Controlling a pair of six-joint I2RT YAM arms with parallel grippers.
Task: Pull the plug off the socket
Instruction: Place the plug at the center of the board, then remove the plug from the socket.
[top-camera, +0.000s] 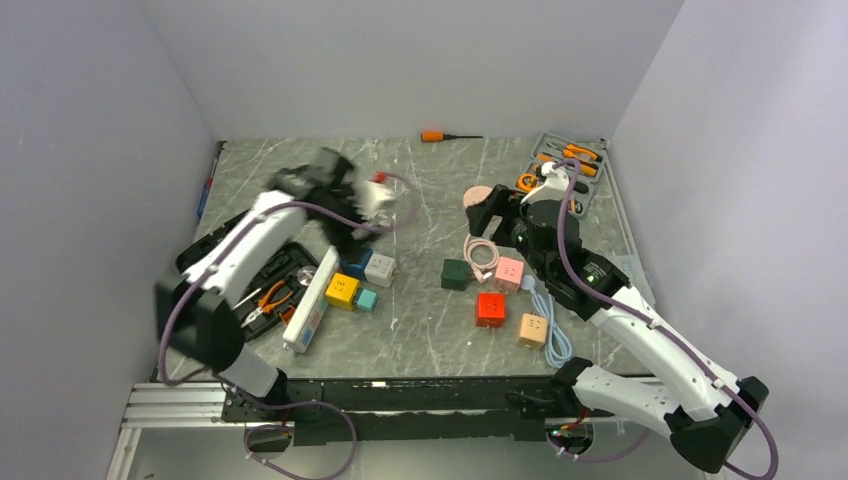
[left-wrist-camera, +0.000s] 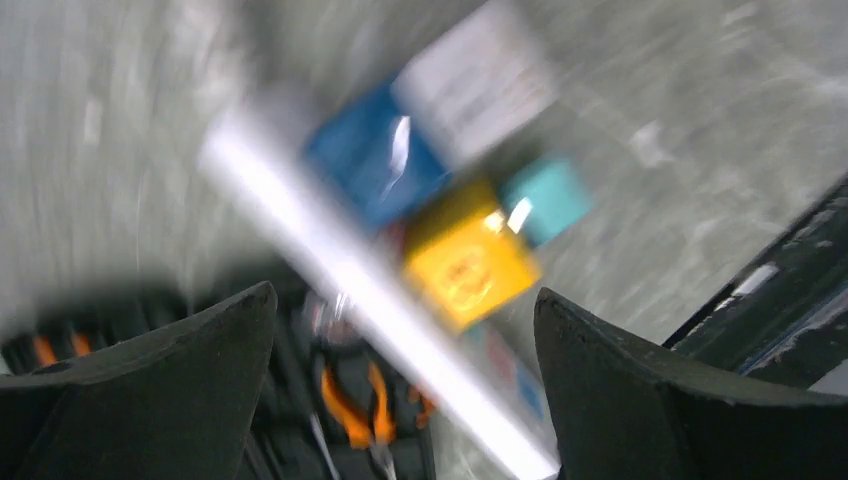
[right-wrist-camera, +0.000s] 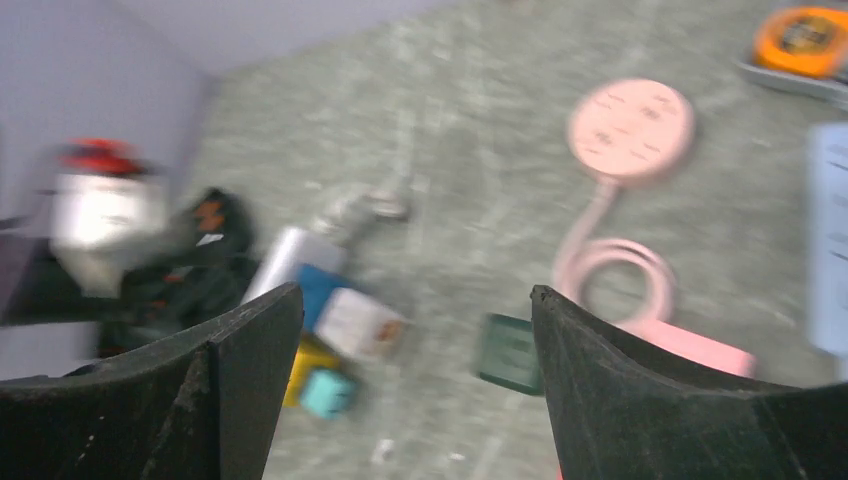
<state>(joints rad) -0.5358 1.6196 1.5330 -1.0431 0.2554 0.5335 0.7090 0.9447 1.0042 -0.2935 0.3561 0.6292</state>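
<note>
White socket strip (top-camera: 311, 298) lying near left on the counter (top-camera: 430, 330), yellow plug cube (top-camera: 341, 290) just beside it, left gripper (left-wrist-camera: 405, 295) raised above them, jaws spread and empty, right gripper (right-wrist-camera: 415, 290) farther right, also released and empty, orange screwdriver (top-camera: 440, 136) at far edge

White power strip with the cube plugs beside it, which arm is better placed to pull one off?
Left, probably. The left gripper, open, looks straight down on the power strip and the yellow plug against it. The right gripper, also open, is over the pink cable, away from the strip.
</note>
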